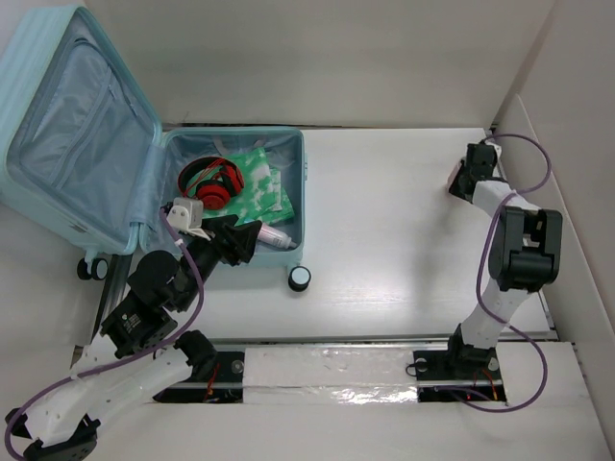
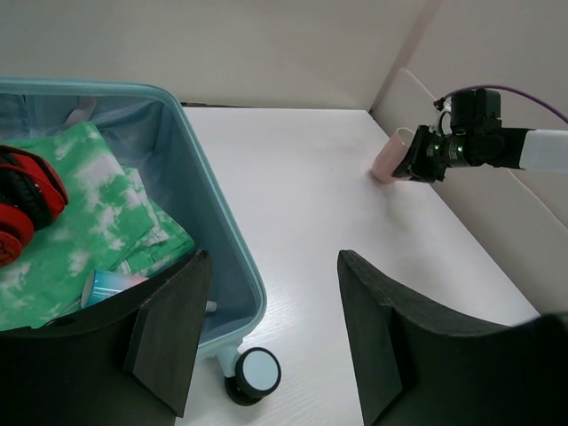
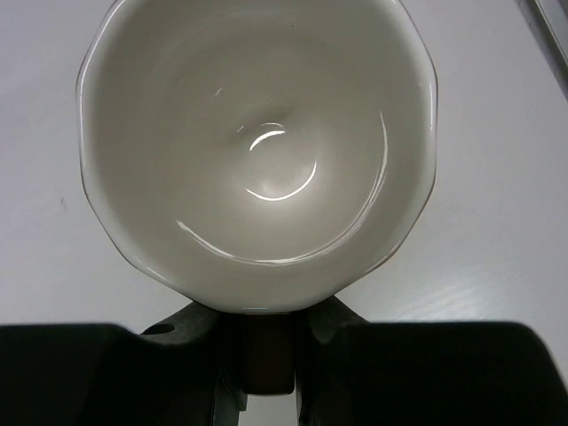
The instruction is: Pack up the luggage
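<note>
We see bright, even light from above — shadows are soft and faint. Thin glints curl inside the cup [image 3: 266, 169], and the table [image 1: 384, 250] washes out pale.

The luggage [image 1: 299, 192] lies open at the far left of the surface [image 1: 384, 240], with headphones [image 1: 211, 182] beside a folded cloth [image 1: 261, 181] inside. The left hand [image 1: 245, 240] hangs over its near right corner. Far right, a cup [image 3: 257, 151] sits in the right hand [image 2: 419, 160].

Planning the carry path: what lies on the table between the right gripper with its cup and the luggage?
Only bare table, as the top view shows, from the right gripper and its cup to the luggage.
</note>
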